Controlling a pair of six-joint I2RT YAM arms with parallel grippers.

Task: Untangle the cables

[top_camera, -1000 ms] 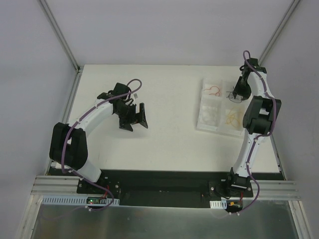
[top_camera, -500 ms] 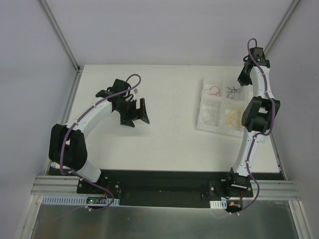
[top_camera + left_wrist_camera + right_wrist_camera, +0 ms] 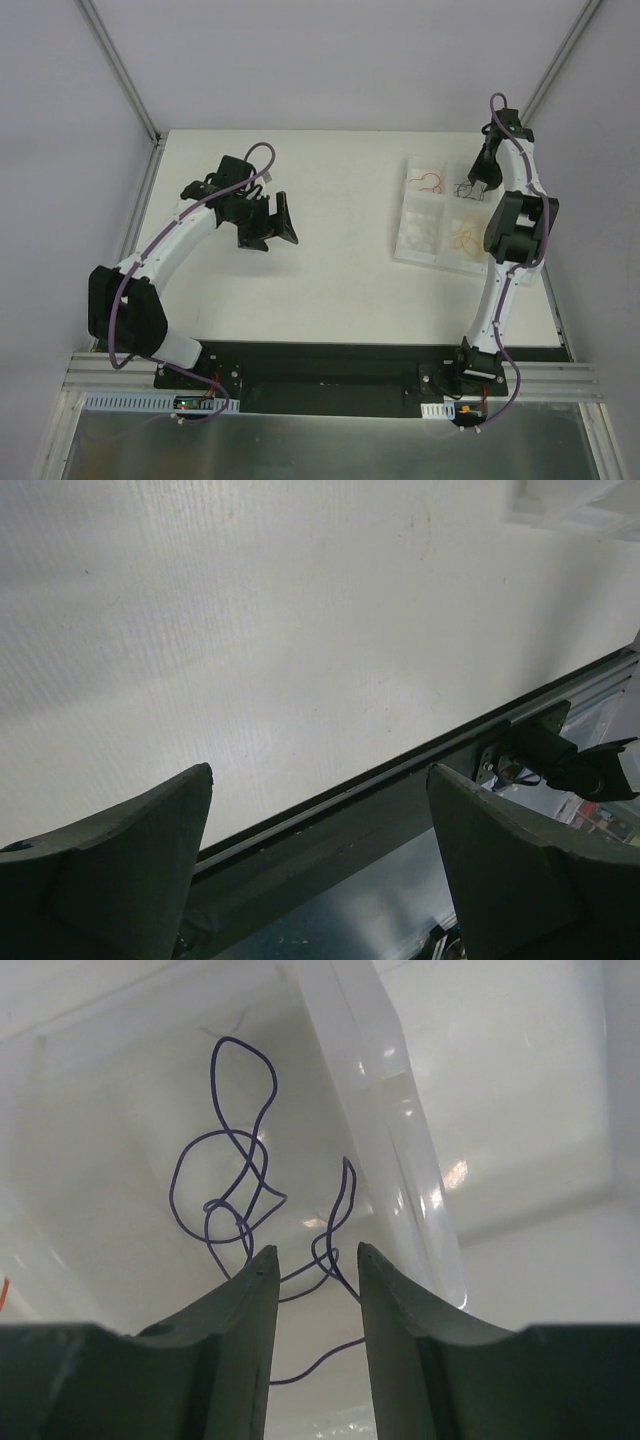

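Back down at 2 o'clock, my right hand [image 3: 310, 1252] straddles the blue cable [image 3: 247, 1160], slightly apart; left hand [image 3: 320, 775] gapes empty. Closing could pinch several loops, tightening the tangle.

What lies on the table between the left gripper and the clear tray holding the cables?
Only bare table, seen in the top view, separates left gripper and tray.

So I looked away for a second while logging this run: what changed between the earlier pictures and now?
The right gripper rose off the dark wire, then dropped back over it, open. The left gripper drifted slightly farther from its base, open. The tray, red wire and yellow wire stayed put.
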